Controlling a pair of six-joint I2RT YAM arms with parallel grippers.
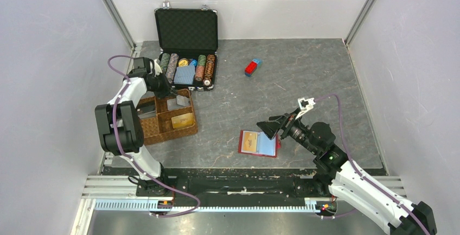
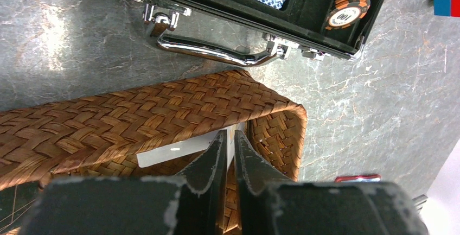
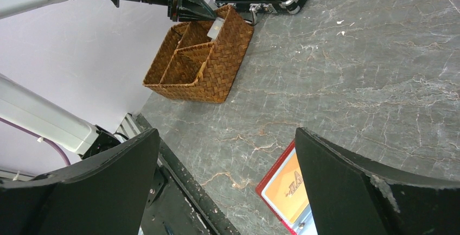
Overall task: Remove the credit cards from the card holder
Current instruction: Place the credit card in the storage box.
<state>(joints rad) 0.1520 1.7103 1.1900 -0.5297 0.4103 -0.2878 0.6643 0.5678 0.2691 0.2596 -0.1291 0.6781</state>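
Observation:
The dark red card holder [image 1: 242,141] lies open on the table near the front. It holds an orange card [image 1: 250,142] on its left half and a pale blue card [image 1: 266,145] on its right. My right gripper [image 1: 269,129] hovers wide open well above the table; the right wrist view shows the holder's corner [image 3: 271,183] between the fingers. My left gripper [image 1: 174,95] is over the wicker basket [image 1: 163,132], fingers closed on a pale credit card [image 1: 183,102]. The left wrist view shows that card [image 2: 173,151] pinched at my left gripper [image 2: 230,133], inside the basket's right compartment.
The basket [image 2: 163,99] also holds a yellow card [image 1: 183,120] and a dark one [image 1: 145,109]. An open black poker chip case [image 1: 187,34] stands right behind it, its chrome handle [image 2: 211,50] near the rim. A red-and-blue block [image 1: 252,67] lies at mid-back.

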